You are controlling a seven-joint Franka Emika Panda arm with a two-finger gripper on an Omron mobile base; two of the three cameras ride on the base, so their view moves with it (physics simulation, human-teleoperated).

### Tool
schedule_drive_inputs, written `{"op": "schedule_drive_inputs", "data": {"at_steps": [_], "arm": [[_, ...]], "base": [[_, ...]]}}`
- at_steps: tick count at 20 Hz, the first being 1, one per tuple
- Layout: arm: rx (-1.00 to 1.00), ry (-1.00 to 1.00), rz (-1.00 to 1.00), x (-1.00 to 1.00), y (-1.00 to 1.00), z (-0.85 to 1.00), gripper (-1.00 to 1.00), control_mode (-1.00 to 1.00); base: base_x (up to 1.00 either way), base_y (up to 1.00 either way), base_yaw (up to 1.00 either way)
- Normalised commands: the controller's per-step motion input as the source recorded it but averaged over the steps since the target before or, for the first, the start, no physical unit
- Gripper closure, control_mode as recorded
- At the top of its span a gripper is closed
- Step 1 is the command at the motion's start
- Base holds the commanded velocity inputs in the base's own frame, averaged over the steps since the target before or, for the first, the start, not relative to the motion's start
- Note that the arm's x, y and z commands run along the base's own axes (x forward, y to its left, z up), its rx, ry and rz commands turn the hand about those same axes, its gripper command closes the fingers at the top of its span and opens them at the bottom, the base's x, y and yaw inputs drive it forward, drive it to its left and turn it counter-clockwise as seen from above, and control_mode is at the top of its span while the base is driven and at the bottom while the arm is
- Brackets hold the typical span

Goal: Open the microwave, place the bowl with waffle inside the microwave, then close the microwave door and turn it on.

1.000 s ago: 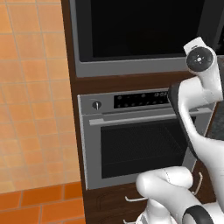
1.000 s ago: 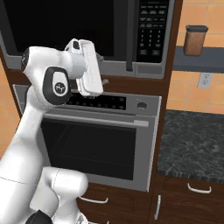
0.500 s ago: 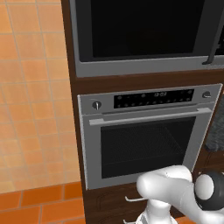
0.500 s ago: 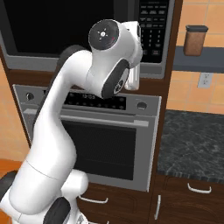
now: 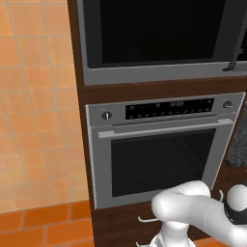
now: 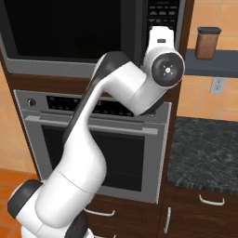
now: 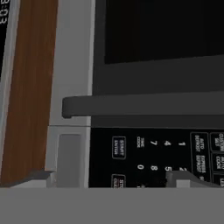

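Facing the microwave [image 5: 159, 38]: built into the wooden cabinet column [image 5: 76, 96], directly above the silver oven [image 5: 161, 149]. Microwave door [image 6: 69, 30]: black glass, shut, with its dark bar handle [image 7: 144, 106] beside the keypad [image 7: 166, 155]. Gripper [image 7: 109, 179]: raised before the keypad near the handle's end, jaws spread wide, holding nothing, fingertips [image 7: 186, 177] apart on either side of the lower keypad rows. Brown canister [image 6: 207, 42]: upright on a grey shelf [image 6: 211, 62] right of the column, above the dark counter [image 6: 204, 153].

Glossy black glass microwave door [image 5: 159, 31]
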Motion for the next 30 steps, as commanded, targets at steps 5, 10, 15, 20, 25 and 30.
{"op": "schedule_drive_inputs", "data": {"at_steps": [5, 10, 15, 20, 25, 30], "arm": [[0.0, -0.18, 0.0, 0.58, 0.13, -0.03, -1.0, -1.0], [0.03, -0.09, 0.0, 0.55, -0.01, 0.0, 1.0, -1.0], [0.08, -0.1, 0.0, 0.26, -0.23, 0.0, 1.0, -1.0], [0.05, -0.08, 0.01, 0.35, -0.13, -0.01, 1.0, -1.0], [0.0, -0.06, 0.01, 0.36, 0.0, -0.09, 1.0, -1.0], [0.0, -0.08, 0.07, 0.26, 0.07, -0.13, 1.0, -1.0]], "base": [[0.0, 0.0, 0.0], [0.0, 0.0, 0.0], [0.0, 0.0, 0.0], [0.0, 0.0, 0.0], [0.0, 0.0, 0.0], [0.0, 0.0, 0.0]]}}
